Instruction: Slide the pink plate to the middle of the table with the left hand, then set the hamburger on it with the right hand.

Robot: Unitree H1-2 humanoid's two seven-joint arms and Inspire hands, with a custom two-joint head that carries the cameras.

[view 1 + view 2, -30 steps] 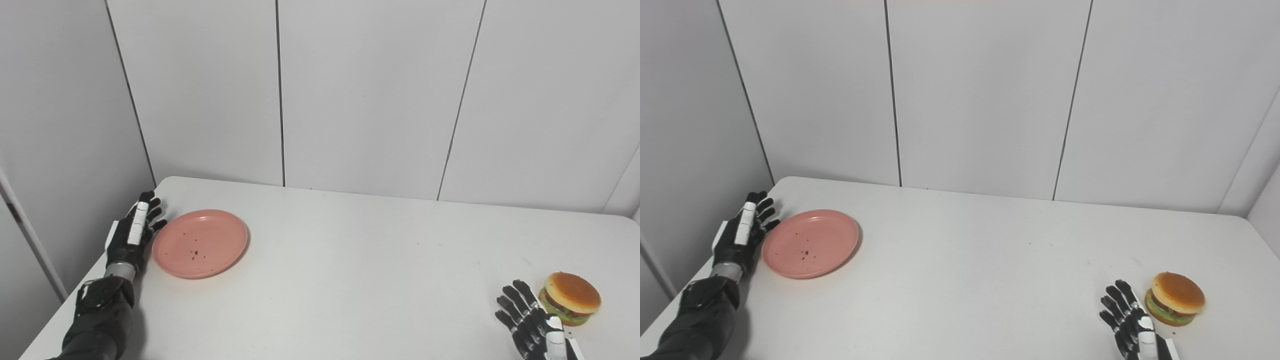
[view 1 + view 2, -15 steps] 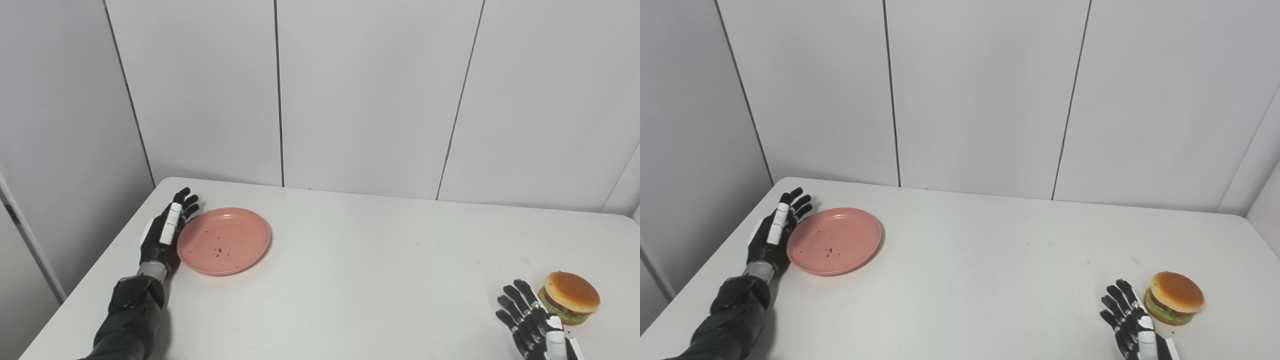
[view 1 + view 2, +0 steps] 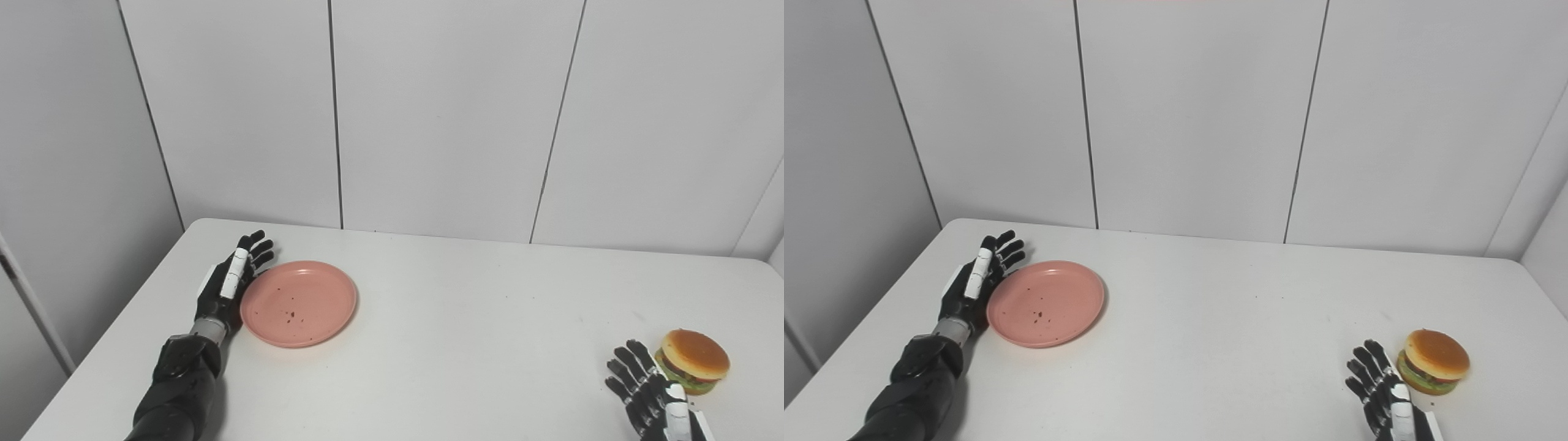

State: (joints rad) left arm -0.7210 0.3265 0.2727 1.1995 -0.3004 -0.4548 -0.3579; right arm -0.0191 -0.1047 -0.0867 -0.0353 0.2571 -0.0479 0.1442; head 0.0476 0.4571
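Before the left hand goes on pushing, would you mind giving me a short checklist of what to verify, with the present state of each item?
1. Left hand against the left rim of the pink plate, fingers apart: ok.
2. Plate lies flat on the table: ok.
3. Path from the plate toward the table's middle has nothing in it: ok.
4. Plate at the middle of the table: not ok, it lies in the left part.
5. Hamburger upright near the right edge, not held: ok.
6. Right hand open beside the hamburger, clear of the plate's path: ok; whether it touches the hamburger: cannot tell.
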